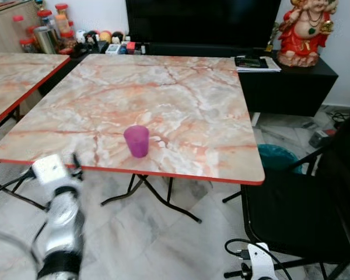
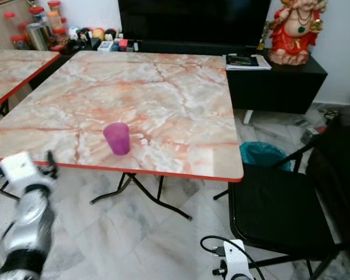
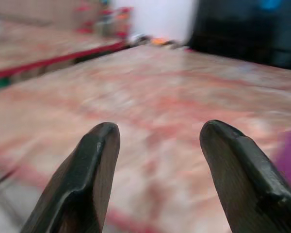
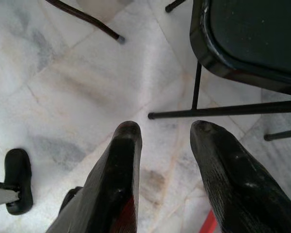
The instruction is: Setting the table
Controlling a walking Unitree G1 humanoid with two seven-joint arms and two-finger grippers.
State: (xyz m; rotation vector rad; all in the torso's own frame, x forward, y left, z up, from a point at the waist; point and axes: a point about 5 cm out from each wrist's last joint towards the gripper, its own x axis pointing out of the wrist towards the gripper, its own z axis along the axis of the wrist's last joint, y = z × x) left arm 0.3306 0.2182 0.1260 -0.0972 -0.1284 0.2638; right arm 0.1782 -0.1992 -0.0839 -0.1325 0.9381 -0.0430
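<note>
Purple plastic cup [image 1: 136,140] stands upright on the marble-pattern tabletop [image 1: 181,99], near its front red edge, a bit left of centre; nothing touches it. Left hand [image 3: 157,145] is raised at the tabletop's front-left corner, below/beside the edge, apart from the cup. In the left wrist view its two black fingers [image 3: 94,165] are spread wide w/ nothing between them; the cup shows as a purple blur at the frame edge beside one finger, pic blurred. Left arm [image 1: 61,224] is blurred too.

Right hand [image 4: 162,145] hangs low over the white marble floor [image 4: 77,87], fingers parted, holding nothing; black chair [image 1: 297,216] frame and seat just ahead of it.

Second marble tabletop [image 1: 11,76] to the left. Behind: black TV [image 1: 201,20] on a low black cabinet [image 1: 289,84], red-and-gold statue [image 1: 306,29] on the cabinet, papers [image 1: 258,63] beside it, jars [image 1: 46,26] at far left. Teal bin [image 1: 277,157] on floor beside the tabletop's right edge.
</note>
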